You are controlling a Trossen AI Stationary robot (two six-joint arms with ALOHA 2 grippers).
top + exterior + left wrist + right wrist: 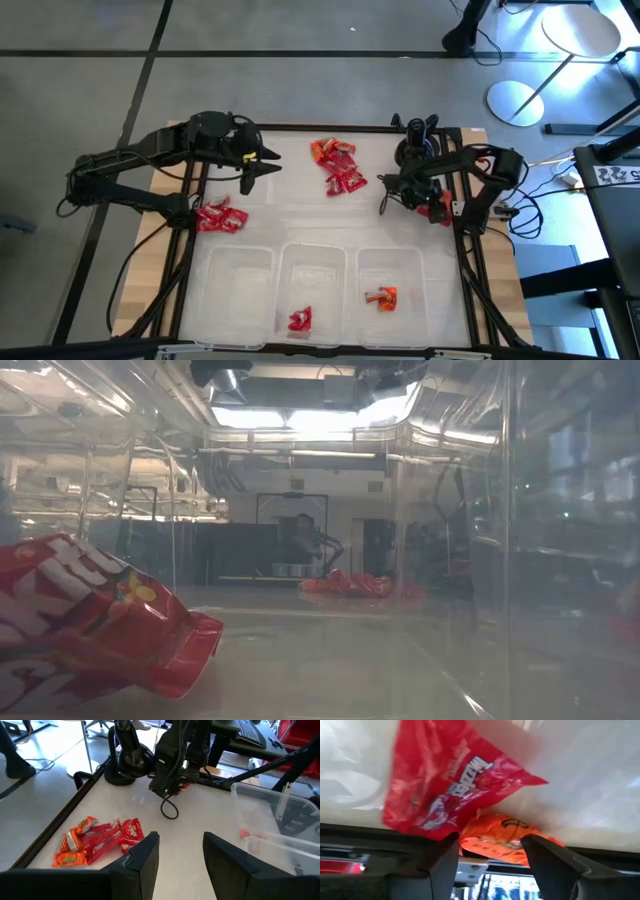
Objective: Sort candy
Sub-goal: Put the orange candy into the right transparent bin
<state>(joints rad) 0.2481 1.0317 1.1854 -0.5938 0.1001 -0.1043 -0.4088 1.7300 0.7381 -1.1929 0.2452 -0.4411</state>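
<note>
My right gripper [490,852], by the table's right edge, has its fingers open over a light, crinkly, slippery red candy packet [445,780]; I'd pinch its flat middle.

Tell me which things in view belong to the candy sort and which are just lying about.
Job: central candy pile; candy pile near the left arm; red candy in the middle bin; orange candy in the right bin; left bin; left gripper above the table; right gripper at candy.
Lying about: white discs on the floor; cables beside the table.
</note>
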